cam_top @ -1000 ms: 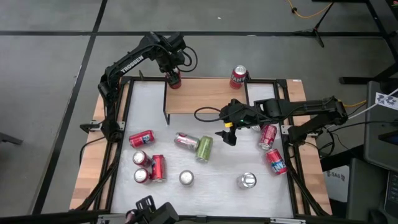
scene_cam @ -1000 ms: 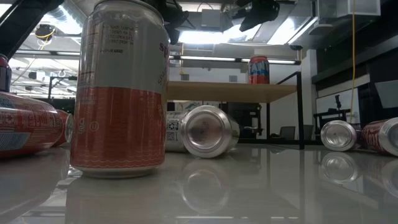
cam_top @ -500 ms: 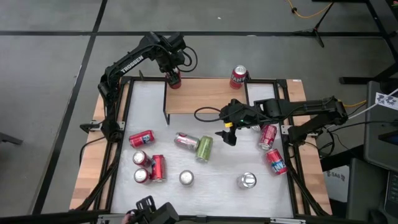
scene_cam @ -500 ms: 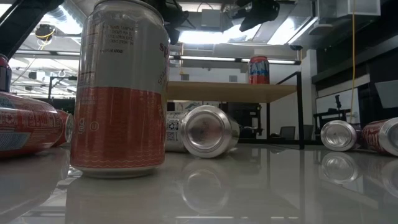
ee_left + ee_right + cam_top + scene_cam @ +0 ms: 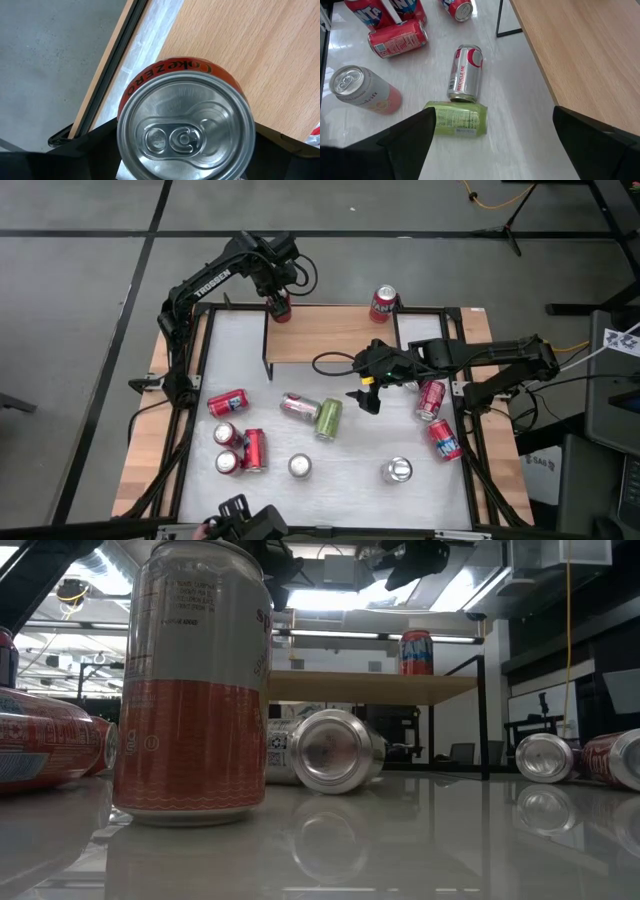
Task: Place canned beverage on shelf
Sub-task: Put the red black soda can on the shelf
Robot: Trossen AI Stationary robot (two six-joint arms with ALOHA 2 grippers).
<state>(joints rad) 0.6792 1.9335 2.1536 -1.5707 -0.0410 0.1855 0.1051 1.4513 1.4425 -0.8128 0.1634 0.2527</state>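
Note:
A red Coke Zero can (image 5: 185, 127) stands upright at the far left corner of the shelf (image 5: 330, 335), a light-wood plank on thin black legs. My left gripper (image 5: 278, 305) is above it, pointing down, its fingers on either side of the can. A second red can (image 5: 384, 302) stands on its base at the shelf's far right corner (image 5: 416, 652). My right gripper (image 5: 365, 395) hangs open over the white table, just near of the shelf, with nothing between its fingers (image 5: 495, 140). My left gripper has the Coke Zero can's side wall (image 5: 125, 135), just under the top rim, between its two fingers (image 5: 95, 150). The fingers come from above, pointing down. The can is upright, lid up. Whether its base rests on the shelf I cannot tell.
Several cans are on the table: a silver-red one (image 5: 465, 74) and a green one (image 5: 456, 119) lying below my right gripper, red ones (image 5: 240, 450) at the near left, two lying at the right (image 5: 437, 420), and upright ones (image 5: 397, 471) near the front.

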